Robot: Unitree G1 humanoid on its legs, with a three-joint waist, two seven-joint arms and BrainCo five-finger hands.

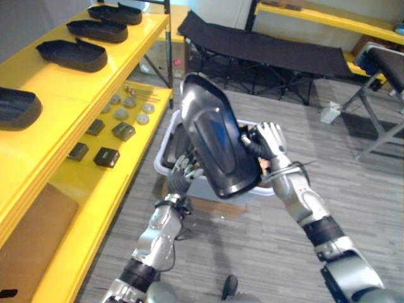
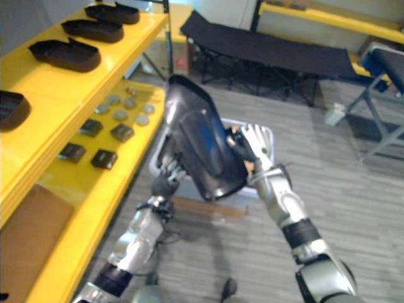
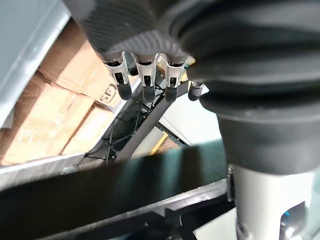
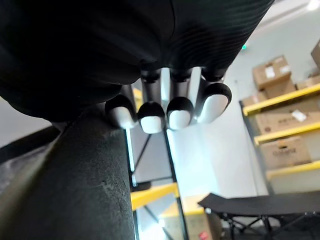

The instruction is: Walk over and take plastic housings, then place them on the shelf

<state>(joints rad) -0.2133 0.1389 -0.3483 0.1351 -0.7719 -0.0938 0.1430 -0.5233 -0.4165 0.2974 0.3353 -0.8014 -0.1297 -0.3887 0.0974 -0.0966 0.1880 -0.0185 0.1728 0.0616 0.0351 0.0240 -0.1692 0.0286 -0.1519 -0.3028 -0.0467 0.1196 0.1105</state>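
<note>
A large black plastic housing (image 1: 218, 136) is held upright and tilted between my two hands, just above a grey bin (image 1: 165, 148). My left hand (image 1: 183, 167) sits under its lower left edge, fingers fairly straight and free in the air beside it. On the housing's right edge, my right hand (image 1: 270, 140) has its fingers extended, clear of the rim. The yellow shelf (image 1: 57, 82) stands to the left. Its upper level carries several more black housings (image 1: 72, 54).
The shelf's lower level (image 1: 136, 136) holds small black blocks (image 1: 106, 156) and round grey discs (image 1: 131, 102), with brown cardboard (image 1: 31, 237) nearer me. The bin rests on a cardboard box (image 1: 218, 206). A black folding cot (image 1: 265, 47) stands behind, and grey floor lies to the right.
</note>
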